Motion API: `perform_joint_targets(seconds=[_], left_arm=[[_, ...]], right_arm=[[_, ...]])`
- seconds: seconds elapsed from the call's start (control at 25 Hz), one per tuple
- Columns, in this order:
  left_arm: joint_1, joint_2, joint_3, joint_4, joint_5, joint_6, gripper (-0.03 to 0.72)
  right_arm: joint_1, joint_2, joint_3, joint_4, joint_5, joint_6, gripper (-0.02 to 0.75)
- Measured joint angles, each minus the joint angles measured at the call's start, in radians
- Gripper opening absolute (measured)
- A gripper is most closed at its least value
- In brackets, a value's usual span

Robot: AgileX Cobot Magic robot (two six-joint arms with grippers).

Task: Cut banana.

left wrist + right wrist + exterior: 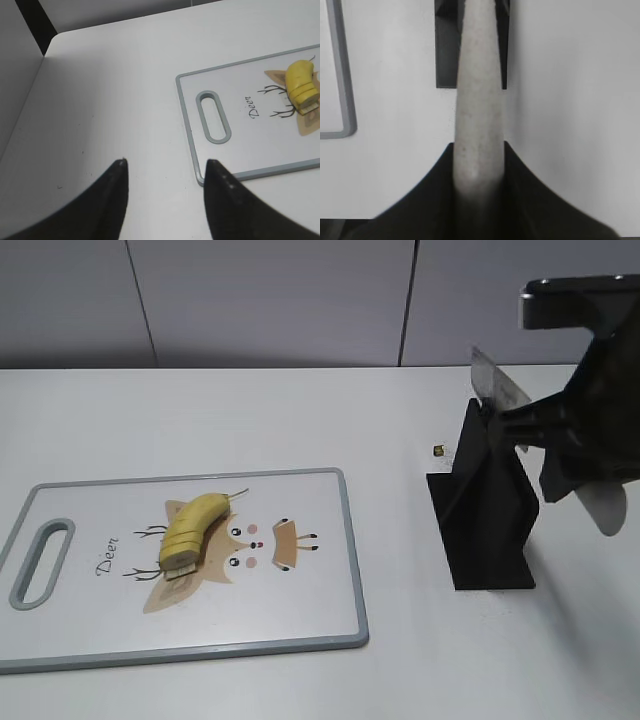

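The banana (192,528) lies on the white cutting board (300,610), over its deer print; its near end is cut into round slices and its stem tip points to the back right. It also shows in the left wrist view (300,86). My right gripper (560,430) is shut on the grey-white handle of a knife (479,100). The knife blade (495,385) is at the top of the black knife stand (485,510); I cannot tell whether it sits in the slot. My left gripper (165,162) is open and empty above the bare table, left of the board's handle end (213,116).
The knife stand stands to the right of the board and shows under the knife handle in the right wrist view (445,50). A small dark bit (439,450) lies on the table behind the stand. A grey wall runs behind the table, and the table's left edge is near my left gripper.
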Motion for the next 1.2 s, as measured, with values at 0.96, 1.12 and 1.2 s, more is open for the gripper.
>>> perform_joint_targets(seconds=[0.96, 1.12, 1.2], left_arm=[[0.000, 0.246, -0.094, -0.116, -0.104, 0.166, 0.480], [0.000, 0.430, -0.147, -0.225, -0.201, 0.296, 0.480], [0.000, 0.526, -0.183, -0.293, -0.214, 0.392, 0.480]], right_arm=[[0.000, -0.048, -0.182, -0.015, -0.007, -0.573, 0.161], [0.000, 0.037, -0.261, 0.032, -0.023, -0.823, 0.161], [0.000, 0.072, -0.286, 0.081, -0.032, -0.947, 0.161]])
